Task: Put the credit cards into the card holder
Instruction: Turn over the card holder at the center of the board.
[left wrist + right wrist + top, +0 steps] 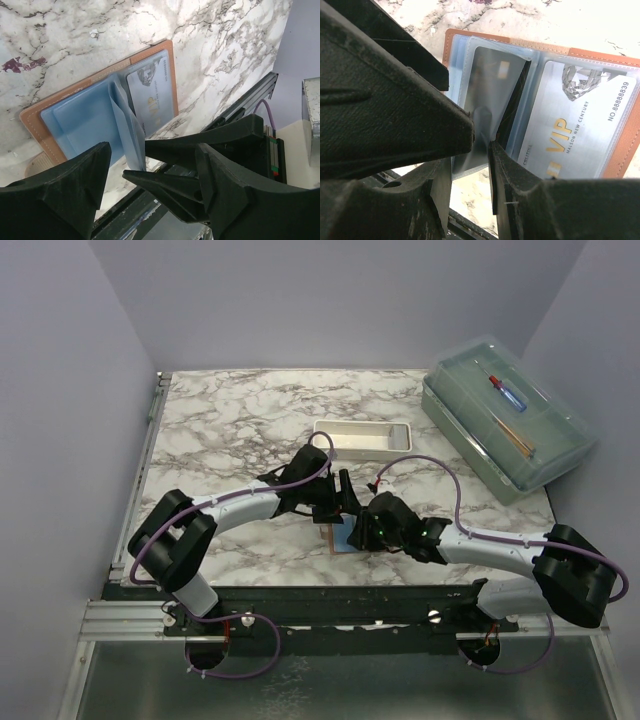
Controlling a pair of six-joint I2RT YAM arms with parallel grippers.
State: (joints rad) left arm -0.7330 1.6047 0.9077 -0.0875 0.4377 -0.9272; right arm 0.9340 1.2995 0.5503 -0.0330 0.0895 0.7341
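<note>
The card holder (333, 539) lies open near the table's front edge, tan rim (35, 125) round blue-grey panels. A whitish VIP credit card (152, 97) sits in its right pocket, also seen in the right wrist view (575, 125). A clear middle sleeve (490, 90) stands up from the fold (125, 120); a shaded card with a gold chip shows through it. My right gripper (482, 140) is part open at that sleeve's lower edge. My left gripper (152, 155) is open just above the holder's near side, straddling the right fingertips (170, 185). Both grippers meet over the holder (345, 515).
A white rectangular tray (362, 440) stands behind the arms. A large clear lidded box (505, 415) sits at the back right. The metal rail of the table's front edge (250, 100) runs close to the holder.
</note>
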